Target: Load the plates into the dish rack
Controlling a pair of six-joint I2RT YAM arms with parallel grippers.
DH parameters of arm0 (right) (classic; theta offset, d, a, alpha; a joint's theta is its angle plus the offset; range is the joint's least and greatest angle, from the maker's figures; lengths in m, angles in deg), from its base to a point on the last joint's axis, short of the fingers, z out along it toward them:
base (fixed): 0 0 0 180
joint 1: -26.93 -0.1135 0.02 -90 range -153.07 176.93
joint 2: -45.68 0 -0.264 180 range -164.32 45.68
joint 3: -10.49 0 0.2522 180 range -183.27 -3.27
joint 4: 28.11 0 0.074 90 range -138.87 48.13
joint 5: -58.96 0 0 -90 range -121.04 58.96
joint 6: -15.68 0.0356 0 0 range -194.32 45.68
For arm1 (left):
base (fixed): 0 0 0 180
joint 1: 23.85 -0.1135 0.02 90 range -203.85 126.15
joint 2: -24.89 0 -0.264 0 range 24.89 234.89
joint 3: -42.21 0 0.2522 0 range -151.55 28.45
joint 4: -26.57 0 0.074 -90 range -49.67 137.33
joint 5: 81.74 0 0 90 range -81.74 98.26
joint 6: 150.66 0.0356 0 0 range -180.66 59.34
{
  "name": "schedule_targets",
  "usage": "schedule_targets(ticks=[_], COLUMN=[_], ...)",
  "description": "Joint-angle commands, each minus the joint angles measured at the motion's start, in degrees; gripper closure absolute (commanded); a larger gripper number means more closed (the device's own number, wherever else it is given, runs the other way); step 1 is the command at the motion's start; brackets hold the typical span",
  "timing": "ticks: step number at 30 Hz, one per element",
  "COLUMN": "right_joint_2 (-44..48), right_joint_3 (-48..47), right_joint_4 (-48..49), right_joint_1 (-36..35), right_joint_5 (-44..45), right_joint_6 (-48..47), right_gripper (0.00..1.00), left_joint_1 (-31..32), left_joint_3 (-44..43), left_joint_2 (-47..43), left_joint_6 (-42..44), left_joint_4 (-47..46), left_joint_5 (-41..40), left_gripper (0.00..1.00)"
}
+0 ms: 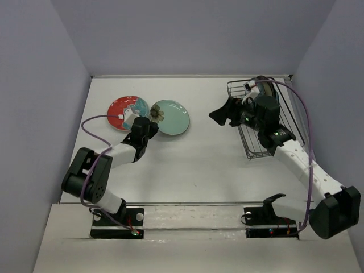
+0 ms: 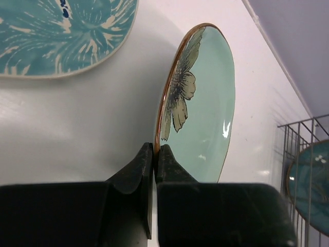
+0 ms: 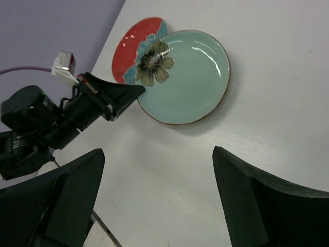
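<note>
The pale mint plate with the brown flower (image 1: 170, 117) is held up over the back left of the table, its left edge over the rim of the red-and-blue floral plate (image 1: 126, 112). My left gripper (image 1: 150, 125) is shut on the mint plate's rim; the left wrist view shows both pads pinching the rim (image 2: 156, 154) of the mint plate (image 2: 205, 103). My right gripper (image 1: 224, 114) is open and empty, hovering left of the dish rack (image 1: 250, 145). In the right wrist view the mint plate (image 3: 185, 77) and the floral plate (image 3: 133, 46) are beyond the open right gripper (image 3: 159, 175).
The dish rack stands at the back right, near the right wall, with plates upright at its far end (image 1: 264, 88). A dark teal plate (image 2: 311, 185) shows inside the rack's wires (image 2: 288, 139). Purple walls close the table on three sides.
</note>
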Motion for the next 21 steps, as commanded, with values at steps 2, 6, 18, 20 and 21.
schedule_targets(ticks=[2,6,18,20,21], right_joint_2=[-6.0,-11.0,-18.6,-19.1,-20.1], right_joint_3=[-2.7,-3.3,-2.5,-2.0,-2.0], right_joint_4=[4.7,5.6,9.2,11.2,11.4], right_joint_1=[-2.6,-3.9,-4.4,-4.4,-4.4], right_joint_5=[-2.4,-2.2,-7.3,-8.7,-9.8], right_joint_6=[2.2,2.4,5.0,6.1,6.5], right_gripper=[0.08,0.08,0.04,0.05,0.06], left_joint_1=[0.2,0.4,0.4,0.4,0.4], left_joint_3=[4.9,7.2,13.1,12.4,12.3], left_joint_2=[-13.9,-21.7,-37.1,-37.9,-38.5], left_joint_6=[-0.1,0.3,-0.2,0.5,0.5], left_joint_4=[-12.2,-10.9,-6.0,-5.3,-5.3], left_joint_5=[1.8,8.2,22.0,24.2,25.1], left_gripper=[0.94,0.94,0.94,0.94,0.94])
